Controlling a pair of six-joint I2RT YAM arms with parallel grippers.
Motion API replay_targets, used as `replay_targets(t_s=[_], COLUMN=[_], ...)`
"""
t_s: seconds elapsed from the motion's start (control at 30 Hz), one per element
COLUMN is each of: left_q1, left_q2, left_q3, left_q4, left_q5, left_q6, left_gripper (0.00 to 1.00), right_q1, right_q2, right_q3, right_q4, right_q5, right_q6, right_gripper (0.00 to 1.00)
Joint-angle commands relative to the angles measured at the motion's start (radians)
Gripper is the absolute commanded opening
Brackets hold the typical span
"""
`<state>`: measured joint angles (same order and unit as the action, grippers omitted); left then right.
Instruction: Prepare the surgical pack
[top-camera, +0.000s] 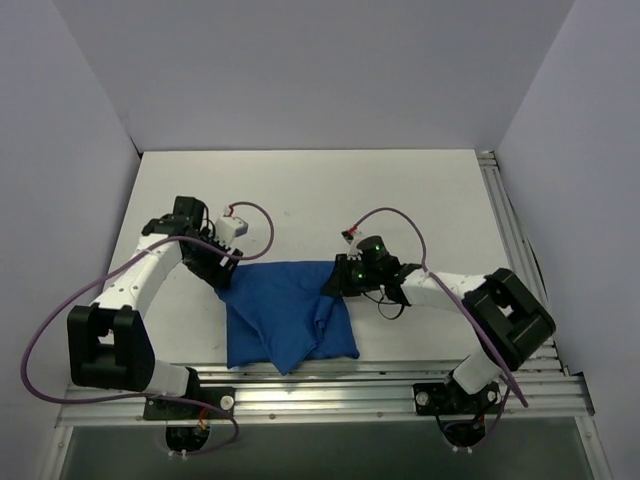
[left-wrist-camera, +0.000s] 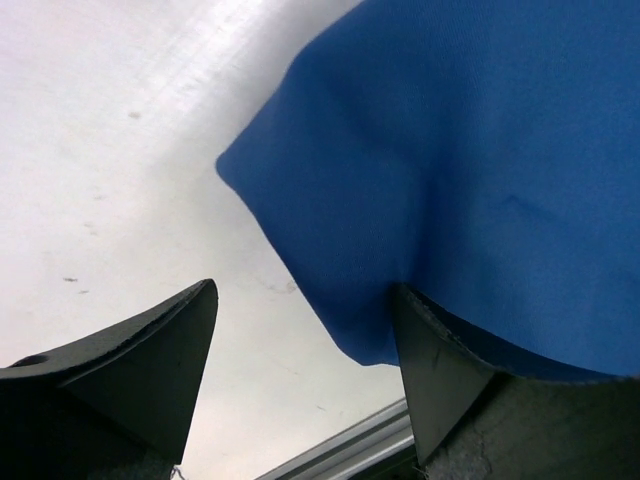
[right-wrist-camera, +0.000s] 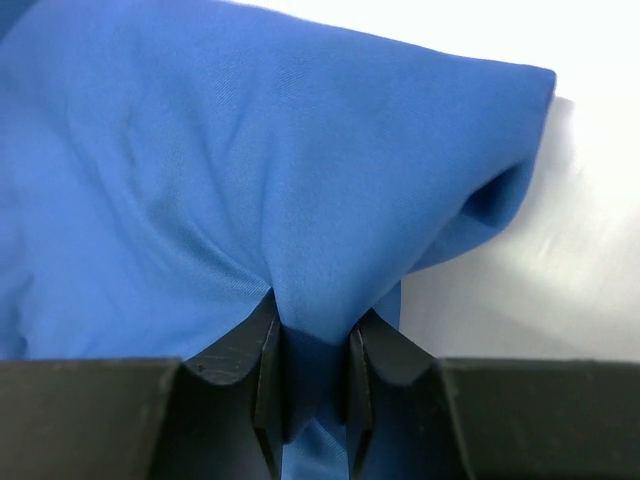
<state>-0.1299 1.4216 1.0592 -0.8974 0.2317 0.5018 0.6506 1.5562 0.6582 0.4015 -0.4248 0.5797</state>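
The surgical pack's royal-blue cloth lies folded into a lumpy parcel at the middle front of the table. The steel tray, instruments, gauze and packets are hidden. My left gripper is at the cloth's far left corner. In the left wrist view it is open, with the cloth draped against its right finger. My right gripper is at the cloth's far right corner. In the right wrist view it is shut on a pinched fold of the cloth.
The white table is boxed in by white walls at the back and sides. Aluminium rails run along the near edge and the right side. Purple cables loop over both arms.
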Motion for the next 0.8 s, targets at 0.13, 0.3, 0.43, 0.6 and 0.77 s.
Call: replay_targets(t_s=[0.13, 0.3, 0.43, 0.6, 0.77], left_q1=[0.116, 0.124, 0.124, 0.124, 0.124], left_q2=[0.114, 0.213, 0.289, 0.345, 0.381], left_q3=[0.269, 0.415, 0.496, 0.564, 0.633], left_q4=[0.029, 0.101, 0.156, 0.178, 0.181], left_q5=[-0.023, -0.061, -0.068, -0.068, -0.043], left_q6=[-0.066, -0.163, -0.235, -0.261, -0.275], left_gripper=[0.83, 0.83, 0.83, 0.83, 0.88], right_q1=[-0.153, -0.203, -0.233, -0.287, -0.293], right_q2=[0.272, 0.444, 0.53, 0.564, 0.545], right_q3=[0.217, 0.466, 0.606, 0.705, 0.793], right_q4=[0.161, 0.119, 0.063, -0.05, -0.205], right_q5=[0.166, 0.133, 0.054, 0.011, 0.06], right_q6=[0.049, -0.018, -0.095, -0.153, -0.259], right_gripper=[0.0, 0.0, 0.01, 0.28, 0.57])
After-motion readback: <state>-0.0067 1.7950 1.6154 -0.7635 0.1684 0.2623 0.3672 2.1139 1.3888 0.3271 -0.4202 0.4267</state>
